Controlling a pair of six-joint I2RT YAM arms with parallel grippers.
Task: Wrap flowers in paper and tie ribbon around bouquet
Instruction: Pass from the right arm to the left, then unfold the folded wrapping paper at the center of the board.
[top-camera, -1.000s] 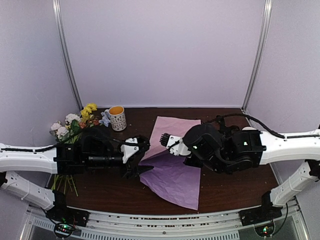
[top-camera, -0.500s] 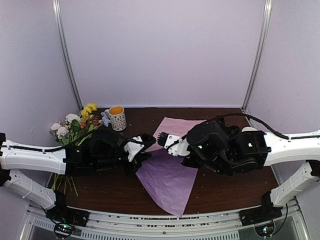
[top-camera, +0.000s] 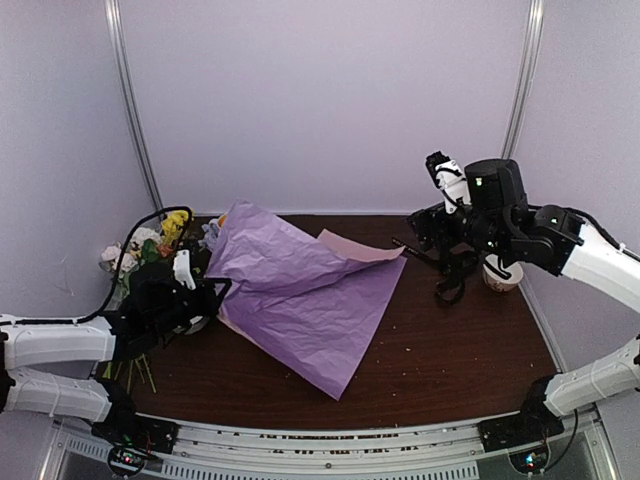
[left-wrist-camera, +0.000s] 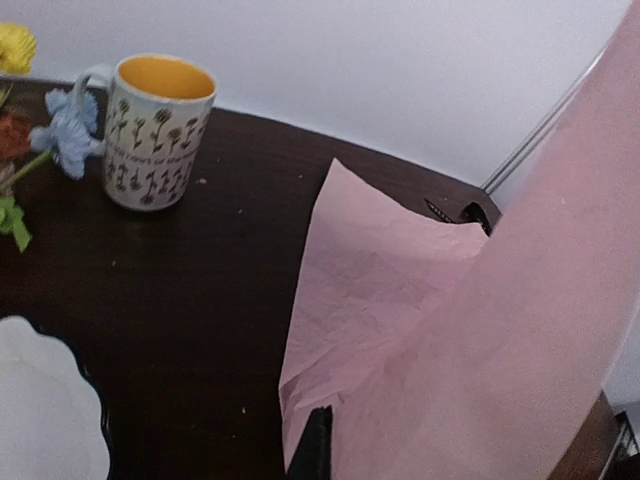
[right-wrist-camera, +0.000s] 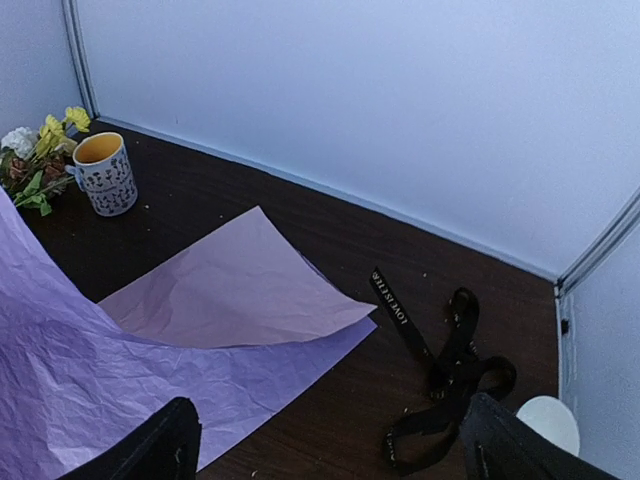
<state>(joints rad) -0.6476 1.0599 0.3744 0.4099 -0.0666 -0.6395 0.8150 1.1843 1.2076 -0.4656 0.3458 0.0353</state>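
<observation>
Left gripper (top-camera: 210, 294) pinches the paper (top-camera: 300, 285), one side raised; right gripper (right-wrist-camera: 335, 447) spread, empty. Flowers (top-camera: 150, 248) unwrapped, ribbon (right-wrist-camera: 450, 372) untied: barely begun

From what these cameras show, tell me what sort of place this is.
Probably a robot test booth, not a flower shop: plain pale walls with metal corner posts close in a dark table, staged with a sheet of paper, flowers, a mug and a ribbon.
</observation>
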